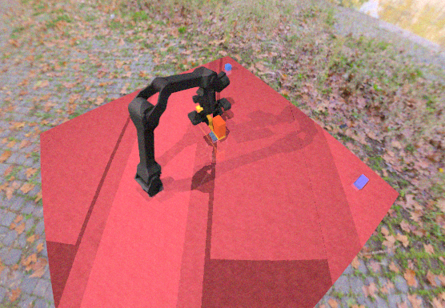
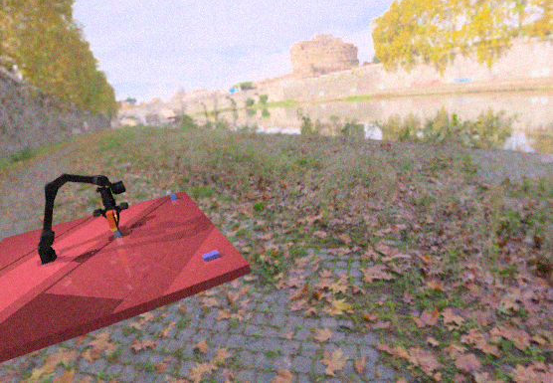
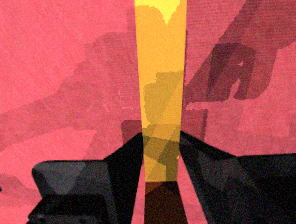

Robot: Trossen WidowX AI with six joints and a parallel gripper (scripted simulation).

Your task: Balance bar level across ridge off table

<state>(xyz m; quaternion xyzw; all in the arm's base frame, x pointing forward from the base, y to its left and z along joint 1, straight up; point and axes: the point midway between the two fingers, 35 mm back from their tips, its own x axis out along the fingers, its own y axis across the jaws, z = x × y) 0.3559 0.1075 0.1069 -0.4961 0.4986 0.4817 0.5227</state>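
The bar [image 1: 218, 126] [image 2: 111, 220] [image 3: 162, 55] shows orange and yellow in the top and exterior views and as a yellow-orange strip up the middle of the wrist view. My gripper [image 1: 210, 122] [image 3: 160, 135] is shut on it, one black finger on each side. The arm reaches out and the gripper points down. A small blue-grey piece, seemingly the ridge [image 1: 213, 136] [image 2: 117, 234], shows just below the bar in the top and exterior views. The bar and fingers partly hide it. I cannot tell whether the bar touches it or is level.
A blue cube [image 1: 228, 66] [image 2: 173, 196] stands near the far corner of the red table [image 1: 256, 222] [image 2: 90, 276]. A flat purple-blue block [image 1: 361, 182] [image 2: 211, 256] lies near the right corner. Dark shadows of the arm and other bands cross the table.
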